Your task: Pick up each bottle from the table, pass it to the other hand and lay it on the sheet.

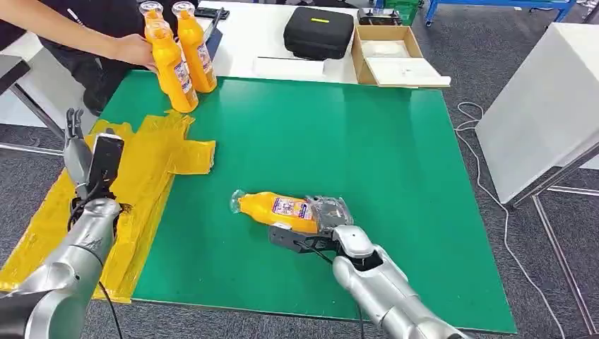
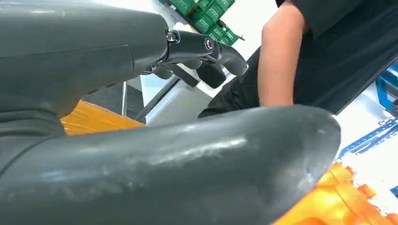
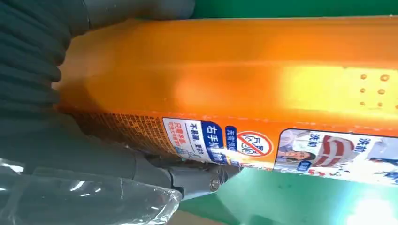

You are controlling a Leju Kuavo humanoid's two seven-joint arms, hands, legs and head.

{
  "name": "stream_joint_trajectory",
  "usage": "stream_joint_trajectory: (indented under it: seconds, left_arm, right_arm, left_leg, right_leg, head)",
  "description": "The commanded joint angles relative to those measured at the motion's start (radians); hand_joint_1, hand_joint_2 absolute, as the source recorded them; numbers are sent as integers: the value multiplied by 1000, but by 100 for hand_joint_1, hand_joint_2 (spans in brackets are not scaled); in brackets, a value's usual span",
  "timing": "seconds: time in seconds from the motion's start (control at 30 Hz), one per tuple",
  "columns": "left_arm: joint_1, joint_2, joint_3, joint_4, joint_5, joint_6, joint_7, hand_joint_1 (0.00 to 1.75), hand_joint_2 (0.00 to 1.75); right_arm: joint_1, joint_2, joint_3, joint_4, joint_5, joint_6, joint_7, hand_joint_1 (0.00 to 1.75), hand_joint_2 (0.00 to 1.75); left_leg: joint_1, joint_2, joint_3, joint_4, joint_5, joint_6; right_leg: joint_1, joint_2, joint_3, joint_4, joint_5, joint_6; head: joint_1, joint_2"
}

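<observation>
An orange bottle point(image 1: 272, 207) lies on its side near the front of the green mat point(image 1: 325, 141), its clear-wrapped cap toward the yellow sheet point(image 1: 152, 159). My right hand point(image 1: 311, 229) grips its base end. In the right wrist view the fingers point(image 3: 197, 176) wrap under the labelled bottle point(image 3: 234, 70). I cannot tell whether the bottle touches the mat. My left hand point(image 1: 88, 159) is raised above the sheet, fingers apart and holding nothing. Its thumb point(image 2: 187, 164) and fingers point(image 2: 206, 56) are spread. Three more orange bottles point(image 1: 176, 70) stand at the mat's back left corner.
A person's hand point(image 1: 134, 51) rests on the standing bottles, and the forearm point(image 2: 277, 65) is close to my left hand. A black case point(image 1: 318, 32) and a cardboard box point(image 1: 392, 53) sit behind the mat. A white table point(image 1: 537, 106) stands to the right.
</observation>
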Motion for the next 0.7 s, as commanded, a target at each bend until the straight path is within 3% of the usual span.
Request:
stream_joint_trajectory:
  seconds: [0.03, 0.43, 0.53, 0.67, 0.7]
  left_arm:
    - [-57, -16, -14, 74, 2, -7, 7, 0, 0]
    - [-84, -37, -14, 86, 7, -59, 12, 0, 0]
    - [-92, -53, 17, 82, 61, -174, 9, 0, 0]
    - [-67, -85, 85, 47, 229, -536, 16, 0, 0]
    - [-57, -91, 85, 39, 248, -574, 23, 0, 175]
  right_arm:
    - [12, -14, -16, 55, -3, 15, -3, 175, 175]
    - [7, -11, -55, 78, -43, 43, -53, 175, 175]
    - [-8, -10, -77, 64, -77, 52, -86, 175, 175]
    - [-35, -27, -136, -73, -155, 75, -112, 175, 175]
    - [-40, -33, -150, -111, -167, 81, -112, 175, 175]
  left_leg:
    - [2, -4, 5, 0, -2, -4]
    - [2, -5, 4, 0, -1, -4]
    - [2, -5, 6, 1, -2, -5]
    - [2, -3, 5, 1, -2, -5]
    - [1, -2, 3, 1, -1, -3]
  right_leg:
    - [2, -5, 6, -1, -3, -2]
    - [2, -6, 6, -1, -3, -2]
    - [2, -6, 8, 0, -4, -3]
    - [2, -4, 7, 0, -3, -3]
    - [1, -3, 4, 1, -2, -2]
  head:
    - [0, 0]
    - [0, 0]
    - [0, 0]
    - [0, 0]
    - [0, 0]
